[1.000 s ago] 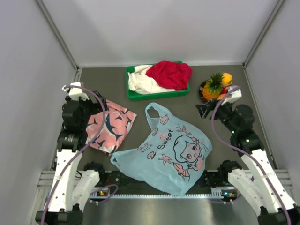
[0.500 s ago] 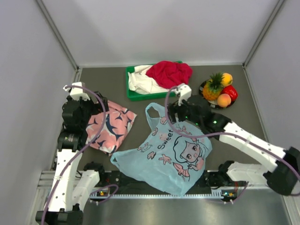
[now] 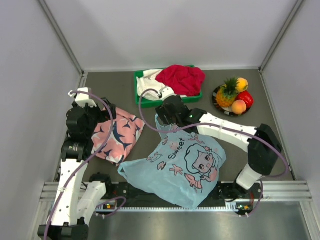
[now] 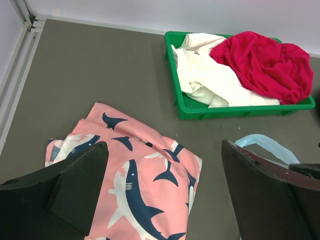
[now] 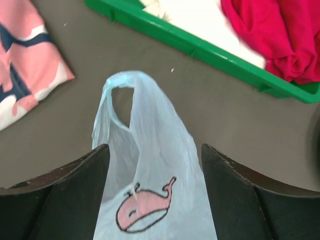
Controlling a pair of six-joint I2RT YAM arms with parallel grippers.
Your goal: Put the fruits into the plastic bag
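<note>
1. A thin light-blue translucent plastic bag [image 3: 175, 170] with a cartoon girl lay flat at lower centre of the grey counter [image 3: 115, 85].
2. The left jaws gaped open over a pink shark-print cloth [image 4: 135, 175] at left.
3. The right jaws stood open astride the bag's handle loop [image 5: 150, 115].
4. A small pineapple [image 3: 227, 93], yellow-orange mango [image 3: 242, 83], orange-pink peach [image 3: 239, 106] and glossy red fruit [image 3: 246, 98] clustered at upper right, outside the bag.
</note>
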